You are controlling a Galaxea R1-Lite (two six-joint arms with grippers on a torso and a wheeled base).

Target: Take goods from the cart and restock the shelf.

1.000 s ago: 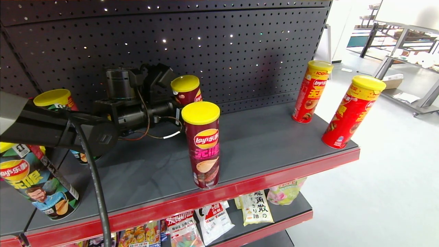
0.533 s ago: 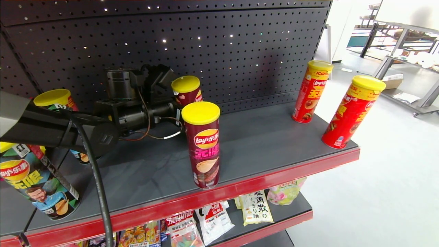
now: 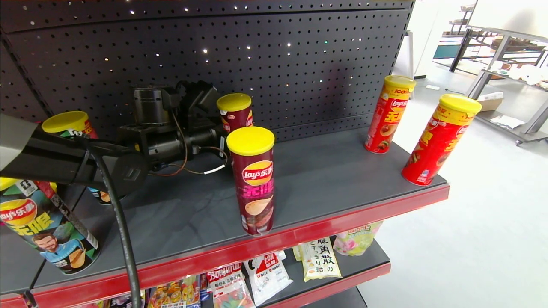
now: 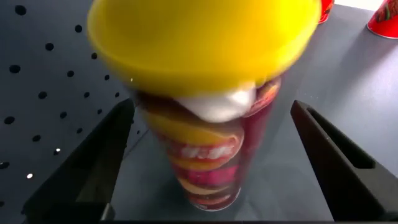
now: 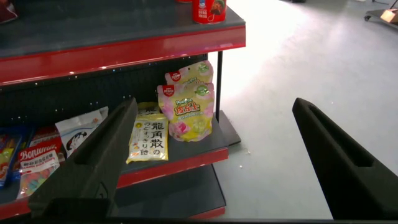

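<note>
A maroon chips can with a yellow lid stands upright at the back of the dark shelf, close to the pegboard. My left gripper reaches in from the left and is open around this can. In the left wrist view the can sits between the fingers of the left gripper, with a small gap on each side. A second maroon can stands near the shelf's red front edge. My right gripper is open and holds nothing, below the shelf in front of a lower shelf.
Two red cans stand at the shelf's right end. Green-and-blue cans stand at the left. Snack bags lie on the lower shelf. The black pegboard closes the back. Open floor lies to the right.
The back maroon can has shifted slightly to the right and stands straighter. The left arm has hardly moved.
</note>
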